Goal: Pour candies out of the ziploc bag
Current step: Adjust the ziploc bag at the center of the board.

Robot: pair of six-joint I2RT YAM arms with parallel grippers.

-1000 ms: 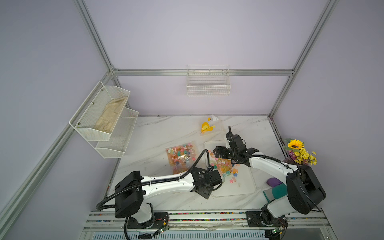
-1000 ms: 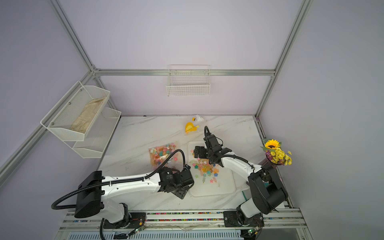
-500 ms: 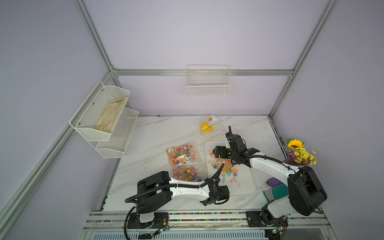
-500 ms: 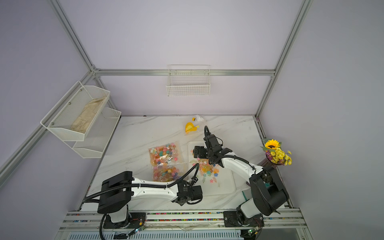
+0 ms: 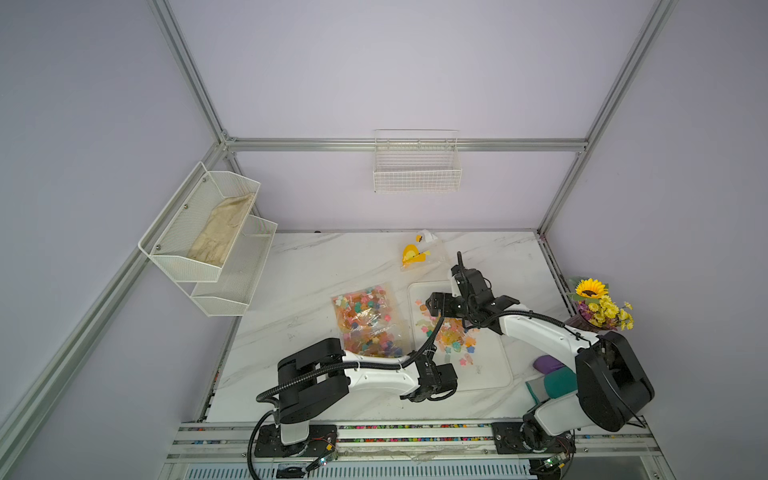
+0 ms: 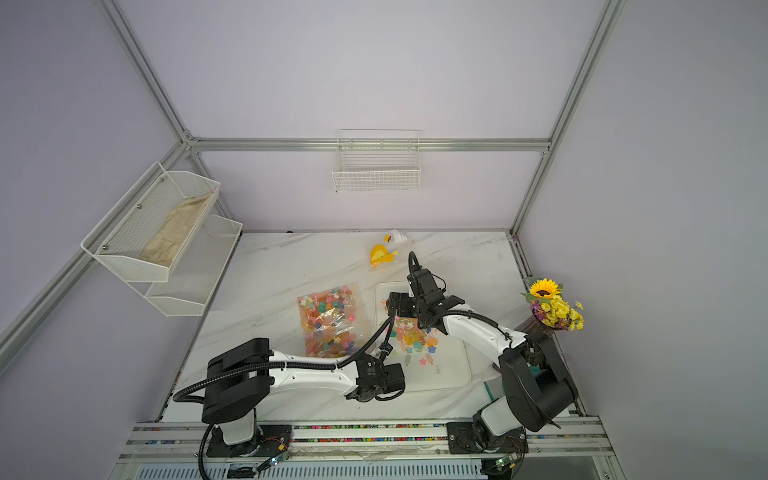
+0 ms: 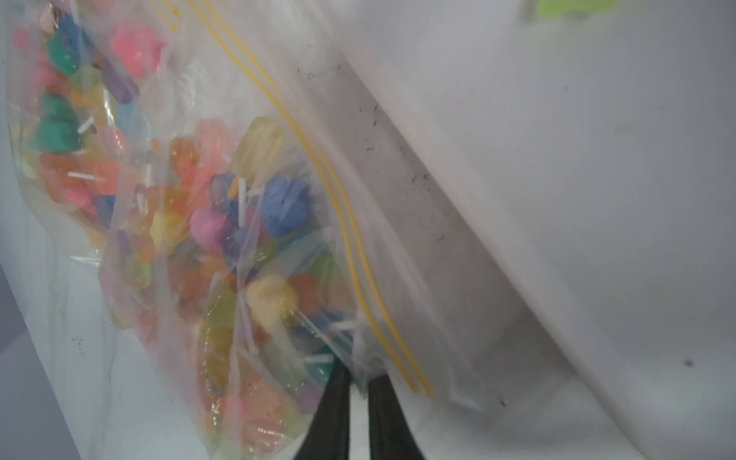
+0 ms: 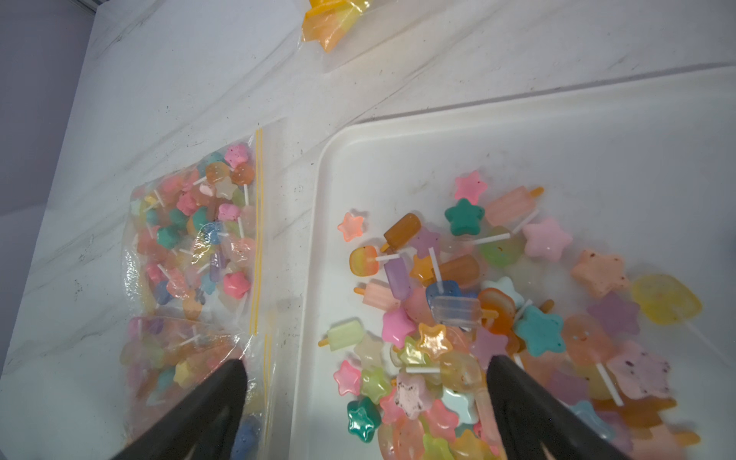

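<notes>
The clear ziploc bag (image 5: 365, 316) (image 6: 330, 316) full of candies lies flat on the marble table, left of a white tray (image 5: 490, 374). In the right wrist view it looks like two bagfuls end to end (image 8: 199, 239). My left gripper (image 7: 357, 376) is shut on the bag's near corner, beside the yellow zip lines (image 7: 350, 239). Loose candies (image 5: 451, 338) (image 8: 458, 318) are heaped on the tray. My right gripper (image 8: 366, 382) (image 5: 432, 304) hangs open above the tray's left rim, with one finger over the bag and the other over the heap.
A small yellow packet (image 5: 415, 254) lies behind the tray. A flower bouquet (image 5: 600, 307) stands at the right edge, with purple (image 5: 548, 363) and teal (image 5: 557, 382) things under my right arm. A wire shelf (image 5: 208, 232) hangs on the left wall and a basket (image 5: 417, 166) on the back wall.
My left arm has come down to the bag's near corner. Its gripper has closed on the bag's corner. The right arm has not moved.
</notes>
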